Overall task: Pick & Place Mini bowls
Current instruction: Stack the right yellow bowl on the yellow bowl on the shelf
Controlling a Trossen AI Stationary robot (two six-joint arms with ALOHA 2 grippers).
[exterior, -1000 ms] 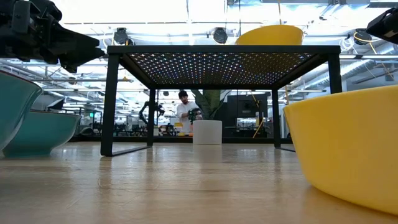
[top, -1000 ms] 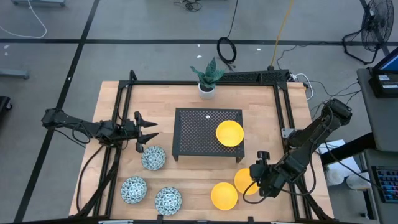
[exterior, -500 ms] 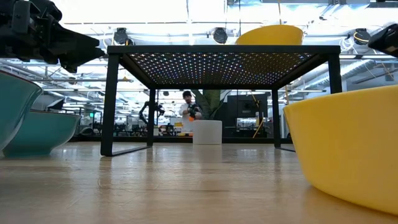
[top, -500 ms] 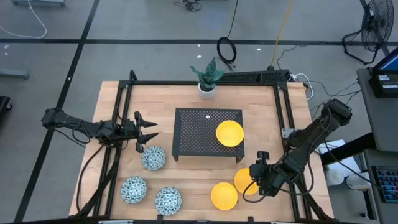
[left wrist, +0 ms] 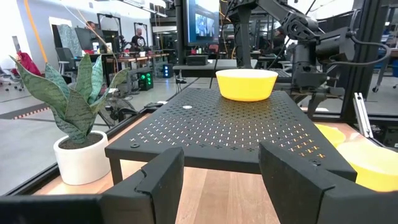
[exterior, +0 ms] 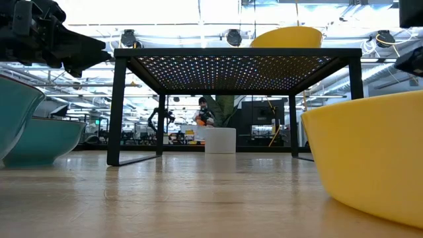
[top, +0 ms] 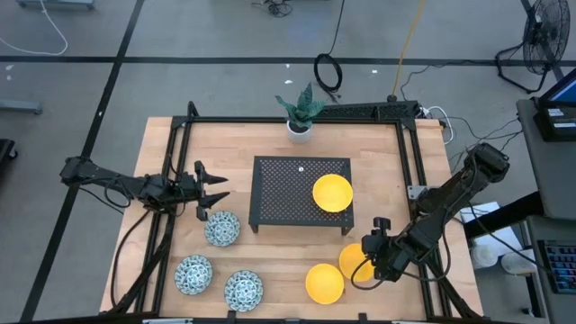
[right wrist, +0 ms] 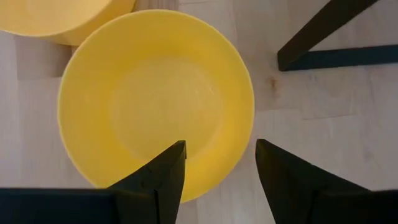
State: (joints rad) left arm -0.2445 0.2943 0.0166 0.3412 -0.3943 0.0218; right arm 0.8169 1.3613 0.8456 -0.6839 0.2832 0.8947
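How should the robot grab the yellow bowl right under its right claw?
Probably by the rim, from straight above. The plain yellow round bowl sits upright and open, and the open right gripper already straddles its near edge, so one finger can go inside and one outside.

Look at your worktop (top: 162, 153): it is pale wood, smooth, with thin lines where the planks meet. The little stand (top: 288, 193) on it is black metal, dull, full of tiny holes. The yellow bowls (right wrist: 155, 93) look like smooth plastic with a soft shine. The patterned bowls (top: 221, 228) look glossy. The plant pot (left wrist: 81, 165) is white and dull. Your right tool (right wrist: 217, 165) has dull black fingers.
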